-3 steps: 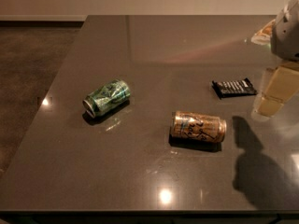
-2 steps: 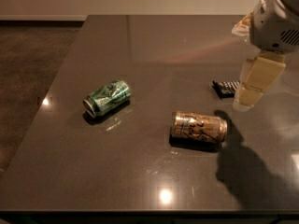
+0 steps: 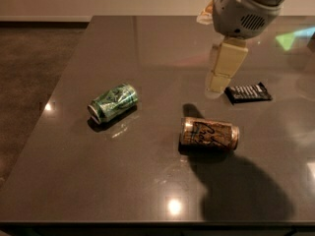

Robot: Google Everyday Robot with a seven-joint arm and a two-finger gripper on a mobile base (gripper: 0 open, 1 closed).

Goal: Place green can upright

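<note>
The green can (image 3: 112, 103) lies sideways on the counter (image 3: 147, 191), well apart from the hand (image 3: 217, 85) hanging beyond the orange-brown can (image 3: 209, 133); its opening cannot be told.

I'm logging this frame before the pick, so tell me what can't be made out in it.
- Camera view: the gripper hangs over the table, just left of the dark packet; the arm above it is cut off by the top edge.
- Green can, on its side: far end faces away, markings blurred.
- Orange-brown can: script too blurred to read.
- Packet print: too small.
</note>
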